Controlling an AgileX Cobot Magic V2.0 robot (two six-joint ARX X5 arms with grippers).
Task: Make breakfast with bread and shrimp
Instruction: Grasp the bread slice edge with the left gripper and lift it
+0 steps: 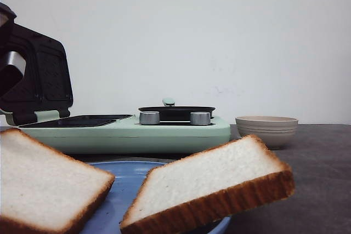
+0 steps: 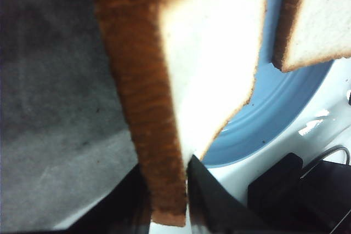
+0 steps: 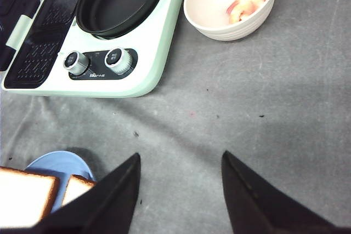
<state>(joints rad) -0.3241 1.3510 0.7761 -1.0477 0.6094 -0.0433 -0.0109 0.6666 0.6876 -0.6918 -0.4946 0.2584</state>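
You saw no readable writing in the front view: two white bread slices (image 1: 211, 182) with golden crusts lay on the blue plate (image 1: 129, 176), the mint breakfast maker (image 1: 131, 130) behind at 12 o'clock and a beige bowl (image 1: 267, 129) at 2 o'clock. In the left wrist view, your left gripper (image 2: 167, 201) pinched one slice (image 2: 181, 80) by its crust over the plate's rim. In the right wrist view, your right gripper (image 3: 178, 190) stood wide over bare grey table (image 3: 263, 113); print beneath the knobs (image 3: 97, 60) was illegible; shrimp (image 3: 248, 3) sat in the bowl.
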